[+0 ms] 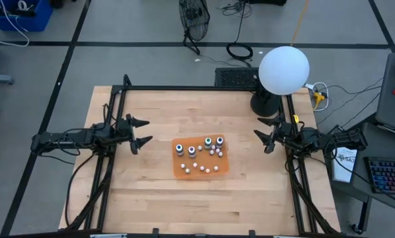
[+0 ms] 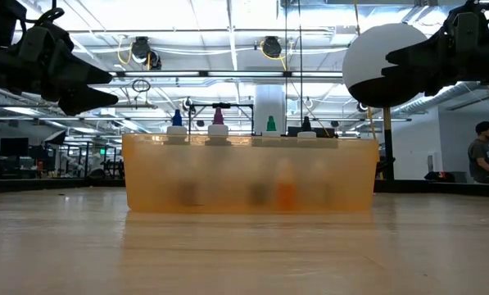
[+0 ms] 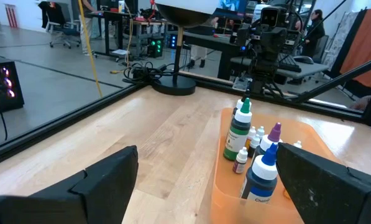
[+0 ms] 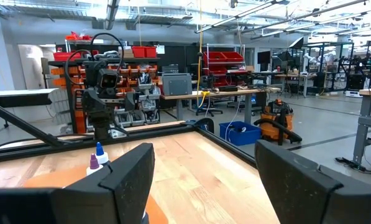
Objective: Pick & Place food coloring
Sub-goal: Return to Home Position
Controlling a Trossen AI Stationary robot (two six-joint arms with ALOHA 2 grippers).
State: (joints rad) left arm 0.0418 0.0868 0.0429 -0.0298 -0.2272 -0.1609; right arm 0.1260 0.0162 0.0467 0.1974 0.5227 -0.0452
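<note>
- Orange bin point(image 1: 184, 172) mid-frame is holding four upright food coloring bottles point(image 1: 192, 151).
- Left gripper point(image 1: 150, 130) is hovering centre-left, fingers wide.
- Right gripper point(image 1: 257, 126) is hovering centre-right, fingers wide.

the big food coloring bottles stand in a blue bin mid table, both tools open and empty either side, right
Not quite: the bin is orange, not blue, as the high view shows. The rest holds: the big food coloring bottles stand in it mid table, with the left tool and the right tool open and empty either side.
</note>
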